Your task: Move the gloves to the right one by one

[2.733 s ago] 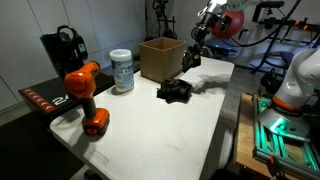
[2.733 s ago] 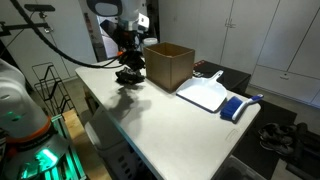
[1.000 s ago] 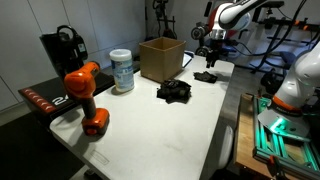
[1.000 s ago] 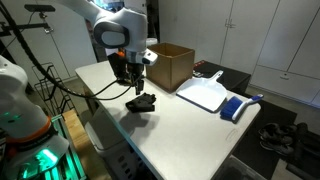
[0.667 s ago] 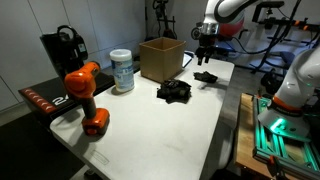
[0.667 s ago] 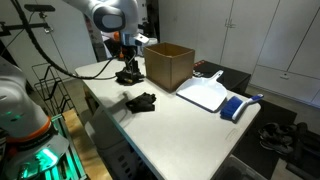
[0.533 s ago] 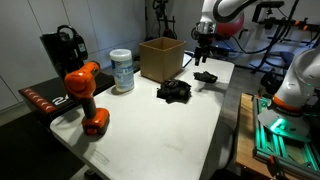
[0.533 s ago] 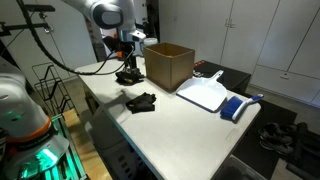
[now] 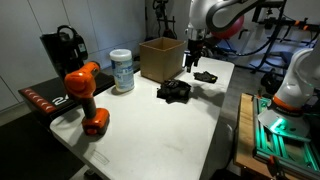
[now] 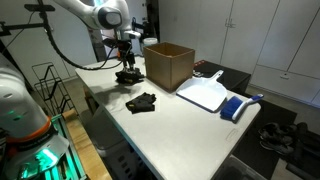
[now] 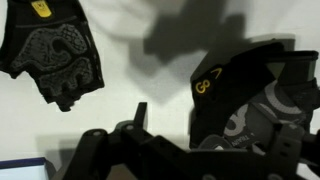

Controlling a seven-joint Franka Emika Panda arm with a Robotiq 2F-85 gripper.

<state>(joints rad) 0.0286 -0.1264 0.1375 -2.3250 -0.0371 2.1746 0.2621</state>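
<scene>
A heap of black gloves [image 9: 175,91] lies on the white table beside the cardboard box; the same heap shows in the exterior view from the opposite side [image 10: 128,76]. One black glove [image 9: 205,76] lies flat by itself, a little apart from the heap [image 10: 141,102]. My gripper [image 9: 190,62] hangs open above the heap [image 10: 125,58] and holds nothing. In the wrist view the lone glove [image 11: 50,55] is at the top left. The heap [image 11: 255,95], with a yellow logo, fills the right, under my gripper [image 11: 205,125]. One finger [image 11: 138,112] shows; the other is lost against the dark gloves.
An open cardboard box [image 9: 160,57] stands just behind the gloves [image 10: 170,65]. A wipes canister [image 9: 121,70] and an orange drill [image 9: 85,95] stand further along the table. A white dustpan [image 10: 205,95] and a blue object [image 10: 235,108] lie beyond the box.
A second ago my gripper was low over the lone glove, opening. It has since risen with nothing in it and moved back over the heap. The lone glove stays where it was let go.
</scene>
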